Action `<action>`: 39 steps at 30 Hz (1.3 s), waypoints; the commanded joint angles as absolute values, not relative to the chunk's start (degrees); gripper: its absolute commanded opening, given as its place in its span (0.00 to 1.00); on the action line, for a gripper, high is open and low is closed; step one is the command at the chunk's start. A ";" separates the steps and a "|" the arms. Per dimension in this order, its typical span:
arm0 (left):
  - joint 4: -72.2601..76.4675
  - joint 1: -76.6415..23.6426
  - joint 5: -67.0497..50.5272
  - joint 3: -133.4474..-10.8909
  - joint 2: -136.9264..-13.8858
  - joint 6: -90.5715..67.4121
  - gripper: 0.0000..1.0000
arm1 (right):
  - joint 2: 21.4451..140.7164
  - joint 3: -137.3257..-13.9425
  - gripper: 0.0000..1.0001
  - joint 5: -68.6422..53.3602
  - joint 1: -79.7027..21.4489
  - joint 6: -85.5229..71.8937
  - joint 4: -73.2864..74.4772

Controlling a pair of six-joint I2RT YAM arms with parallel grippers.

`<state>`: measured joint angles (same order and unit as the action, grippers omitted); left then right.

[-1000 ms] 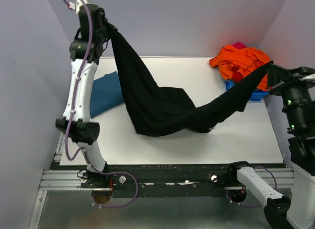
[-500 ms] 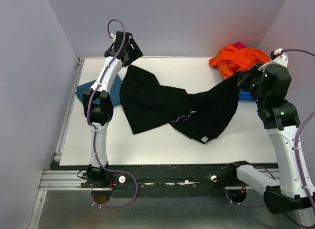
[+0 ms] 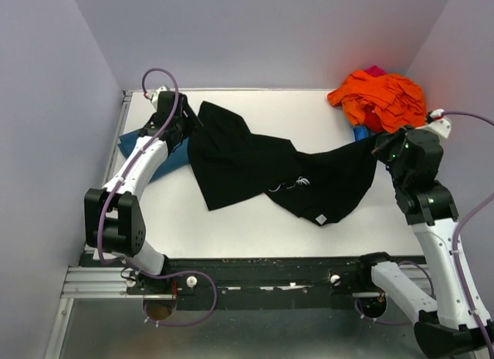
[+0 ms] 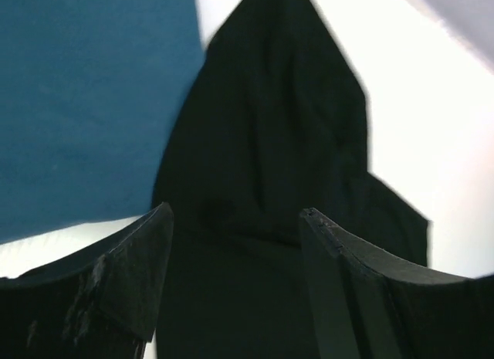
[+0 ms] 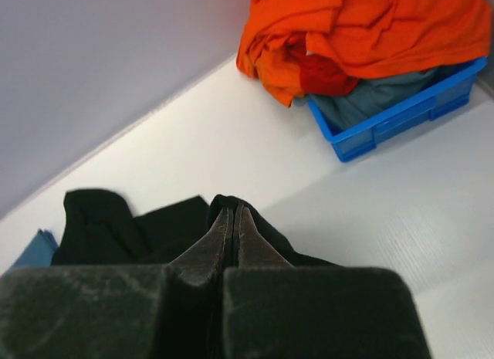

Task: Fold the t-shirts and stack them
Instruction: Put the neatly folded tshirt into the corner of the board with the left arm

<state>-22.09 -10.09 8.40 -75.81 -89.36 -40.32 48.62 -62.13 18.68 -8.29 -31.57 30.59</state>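
Black shirt (image 3: 247,162) lies rumpled mid-table, with the teal shirt (image 3: 166,160) at its 9 o'clock. Left gripper (image 4: 235,220) jaws apart above it. Right gripper (image 5: 229,214) jaws together, apparently pinching its hem. If you pull one-sided, it bunches.

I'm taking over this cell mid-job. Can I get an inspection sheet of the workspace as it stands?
Surface: white table, bare toward the near edge.
Job's things: black t-shirt spread crumpled across the middle, not folded; teal t-shirt lying flat at its left.
Clutter: blue bin at the far right, heaped with orange clothes.
Grippers: left gripper open over the black t-shirt's left end; right gripper shut on its right end.
Cables: purple cables loop off both arms, off the cloth.
Surroundings: plain walls; nothing else seen.
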 commanded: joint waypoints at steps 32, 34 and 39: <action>-13.37 15.64 8.17 -75.51 -113.12 -41.13 0.77 | 44.56 -63.54 0.01 27.51 -8.17 -33.13 29.18; -11.52 15.21 5.90 -74.62 -111.10 -40.87 0.77 | 44.74 -63.37 0.01 26.90 -8.17 -33.31 29.09; -11.34 8.19 6.59 -73.57 -105.39 -38.68 0.82 | 46.05 -62.49 0.01 23.82 -8.17 -33.84 28.65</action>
<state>-11.86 13.63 4.45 -74.87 -111.61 -41.41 45.12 -62.24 26.46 -8.27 -32.99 29.67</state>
